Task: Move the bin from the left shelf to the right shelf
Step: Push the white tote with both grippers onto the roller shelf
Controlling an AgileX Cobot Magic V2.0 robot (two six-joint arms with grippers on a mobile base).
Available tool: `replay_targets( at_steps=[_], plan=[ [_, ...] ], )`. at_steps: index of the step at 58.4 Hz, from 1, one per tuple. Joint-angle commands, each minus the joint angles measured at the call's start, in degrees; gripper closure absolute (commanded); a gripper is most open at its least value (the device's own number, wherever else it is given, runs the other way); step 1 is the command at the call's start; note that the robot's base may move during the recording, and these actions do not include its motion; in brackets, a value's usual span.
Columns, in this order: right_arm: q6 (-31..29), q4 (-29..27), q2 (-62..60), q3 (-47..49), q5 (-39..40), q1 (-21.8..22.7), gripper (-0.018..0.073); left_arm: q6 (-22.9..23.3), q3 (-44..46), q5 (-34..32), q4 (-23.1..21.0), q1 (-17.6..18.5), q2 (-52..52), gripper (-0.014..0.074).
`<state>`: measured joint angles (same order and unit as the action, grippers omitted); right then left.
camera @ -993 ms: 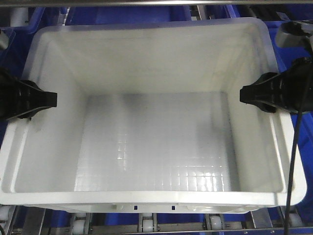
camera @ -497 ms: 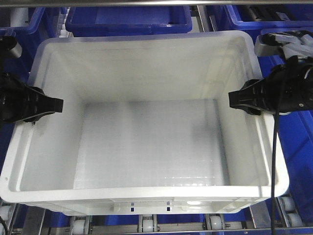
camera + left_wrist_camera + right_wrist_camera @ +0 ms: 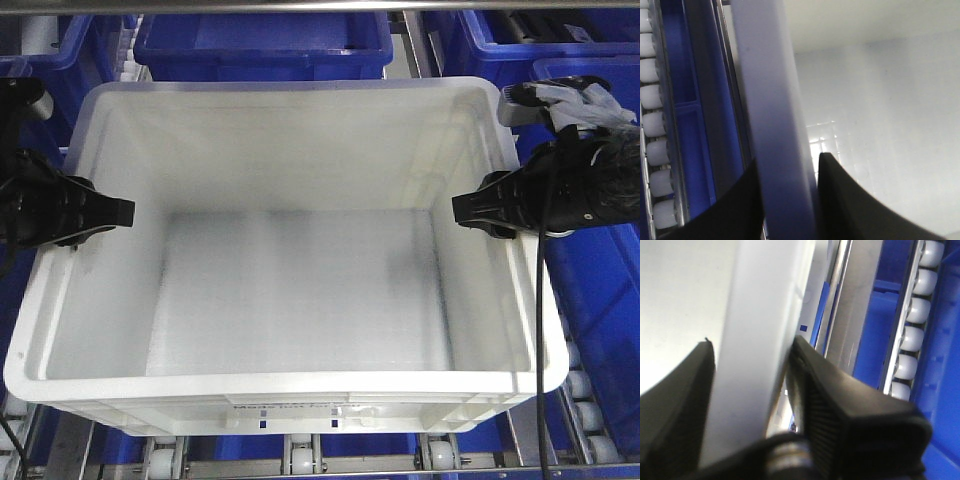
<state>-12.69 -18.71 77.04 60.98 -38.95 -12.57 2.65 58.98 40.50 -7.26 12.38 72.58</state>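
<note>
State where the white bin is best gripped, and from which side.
Grip the white bin by its rim at the middle of each short side wall, coming from outside, one finger over each face. It is wide, and left end effector and right end effector already straddle there.

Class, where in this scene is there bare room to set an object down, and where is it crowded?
The large white rectangular plastic bin has a bare floor between its four walls. Its side rims are crowded: the left gripper and right gripper clamp them. Dark blue plastic bins crowd around.
</note>
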Motion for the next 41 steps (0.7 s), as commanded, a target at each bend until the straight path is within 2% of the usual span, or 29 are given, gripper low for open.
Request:
replay_targets(
  at_steps=[1,22,30,41],
  plan=[
    [-0.6,-1.8,-1.7,2.5,7.6,0.0,0.0564,-2.7,2.3,-6.3,-3.0,0.8,-2.1,0.0596],
    [-0.9,-1.8,-1.7,2.5,8.9,0.0,0.054,-2.7,2.3,-7.9,-2.6,0.8,-2.1,0.057],
    [-1.5,-1.8,-1.7,2.5,8.8,0.0,0.0467,-2.7,2.3,-9.1,-1.6,0.8,-2.1,0.0516],
    [-1.5,-1.8,-1.7,2.5,8.7,0.0,0.0289,-2.7,2.3,-10.3,-1.6,0.8,-2.1,0.0414]
  ],
)
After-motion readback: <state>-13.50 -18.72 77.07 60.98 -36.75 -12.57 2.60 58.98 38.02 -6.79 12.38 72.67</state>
